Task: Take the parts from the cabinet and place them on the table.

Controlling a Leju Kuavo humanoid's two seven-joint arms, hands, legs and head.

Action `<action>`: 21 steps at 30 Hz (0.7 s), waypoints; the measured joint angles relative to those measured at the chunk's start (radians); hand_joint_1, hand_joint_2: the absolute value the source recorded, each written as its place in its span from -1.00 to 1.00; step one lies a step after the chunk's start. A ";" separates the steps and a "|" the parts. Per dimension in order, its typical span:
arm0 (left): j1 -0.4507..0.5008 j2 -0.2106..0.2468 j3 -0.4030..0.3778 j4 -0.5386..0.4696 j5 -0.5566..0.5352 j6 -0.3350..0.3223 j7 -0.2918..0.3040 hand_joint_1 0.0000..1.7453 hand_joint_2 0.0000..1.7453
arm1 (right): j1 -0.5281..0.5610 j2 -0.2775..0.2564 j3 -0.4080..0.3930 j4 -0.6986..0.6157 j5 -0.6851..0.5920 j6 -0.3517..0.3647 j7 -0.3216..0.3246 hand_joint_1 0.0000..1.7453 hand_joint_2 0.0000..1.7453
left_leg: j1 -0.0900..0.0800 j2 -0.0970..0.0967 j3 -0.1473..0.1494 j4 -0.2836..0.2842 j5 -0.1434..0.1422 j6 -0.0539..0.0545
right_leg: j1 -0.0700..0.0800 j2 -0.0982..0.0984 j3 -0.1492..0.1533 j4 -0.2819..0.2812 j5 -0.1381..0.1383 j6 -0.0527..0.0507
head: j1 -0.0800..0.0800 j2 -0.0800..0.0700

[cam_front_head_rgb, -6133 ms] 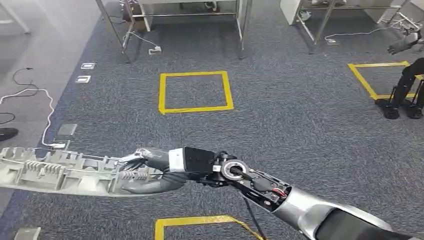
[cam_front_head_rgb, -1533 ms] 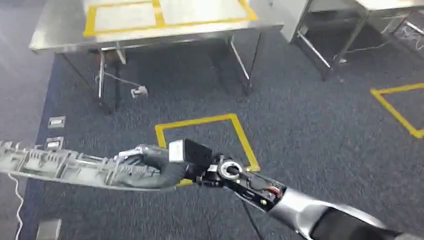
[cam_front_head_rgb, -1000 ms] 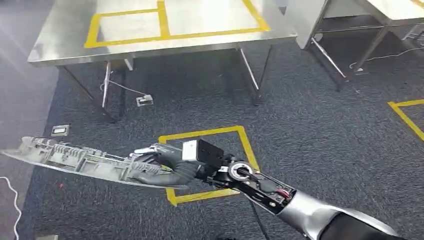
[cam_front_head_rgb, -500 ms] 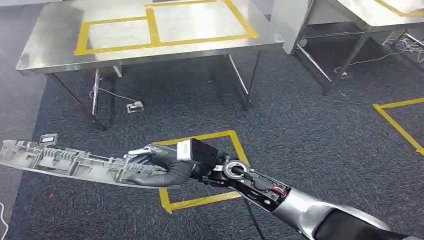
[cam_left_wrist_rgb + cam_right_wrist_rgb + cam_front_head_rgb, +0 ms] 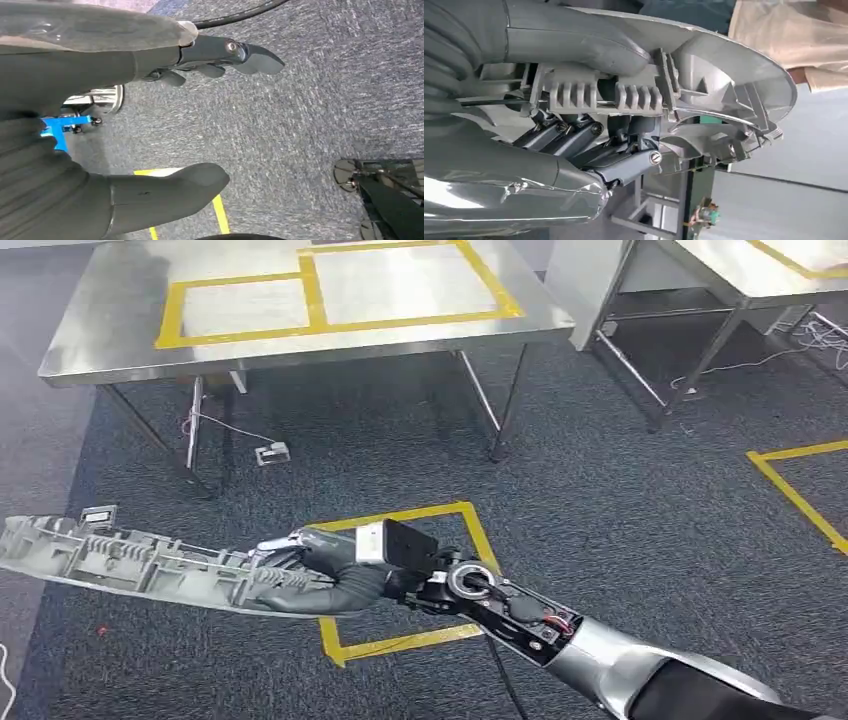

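Since half a second ago almost nothing has moved: the head view has shifted slightly, so the steel worktop (image 5: 110, 335) sits a touch further right in the picture, while the right hand (image 5: 320, 570) keeps its hold on the long grey plastic part (image 5: 130, 565) just as before. That part is a ribbed, moulded strip, carried roughly level above the dark blue carpet (image 5: 620, 500), well short of the worktop and lower than its top. It runs out from the hand toward the robot's left, its far end reaching the left edge of the head view, so the hand grips it at the end nearest the arm. In the right wrist view the thumb lies over the inner side of the part (image 5: 704, 95) and the darker fingers (image 5: 624, 160) curl in under its ribbed inner side, clamping it between them. On the floor beneath the hand lies a yellow tape square (image 5: 410, 640), and yellow tape also frames two rectangles on the worktop's surface. A second steel table (image 5: 730, 275) stands to the right of the worktop. The left hand (image 5: 150, 125) hangs over the carpet with thumb and fingers apart and nothing between them.
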 joint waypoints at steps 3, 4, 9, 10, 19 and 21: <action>0.000 0.000 0.000 0.000 0.000 0.000 0.000 -1.00 1.00 | -0.001 0.005 0.000 0.000 0.000 0.000 0.000 1.00 1.00 | 0.000 0.000 0.000 0.000 0.000 0.000 | 0.001 0.000 0.000 0.000 0.000 0.000 | 0.000 0.000; 0.000 0.000 0.000 0.000 0.000 0.000 0.000 -1.00 1.00 | -0.001 0.006 0.000 0.000 0.000 0.000 0.000 1.00 1.00 | -0.002 0.000 0.000 0.002 -0.002 0.002 | 0.000 0.000 0.000 -0.001 0.000 0.002 | -0.001 0.000; 0.000 0.001 0.000 0.000 0.003 0.001 0.000 -1.00 1.00 | -0.002 0.015 0.000 0.002 0.000 0.005 0.000 1.00 1.00 | -0.004 0.000 0.000 0.005 -0.007 0.011 | -0.003 0.000 0.001 -0.002 -0.003 0.009 | -0.005 0.000; 0.000 0.002 0.000 0.000 0.003 0.002 0.000 -1.00 1.00 | -0.003 0.016 0.000 0.002 0.000 0.006 0.000 1.00 1.00 | -0.005 0.000 0.000 0.004 -0.007 0.013 | -0.004 0.000 0.002 -0.004 -0.002 0.012 | -0.005 0.000; 0.001 -0.002 0.000 0.000 0.001 0.003 0.000 -1.00 1.00 | -0.003 0.020 0.000 0.006 0.000 0.010 -0.001 1.00 1.00 | 0.011 0.003 0.063 -0.026 -0.026 0.026 | -0.015 -0.013 -0.158 0.334 -0.127 0.044 | 0.012 0.000; 0.002 -0.003 0.000 0.000 0.001 0.003 0.000 -1.00 1.00 | -0.003 0.020 0.000 0.008 0.000 0.010 -0.001 1.00 1.00 | 0.018 0.000 0.083 -0.022 -0.043 0.016 | -0.022 -0.016 -0.109 0.210 -0.040 0.047 | 0.015 0.000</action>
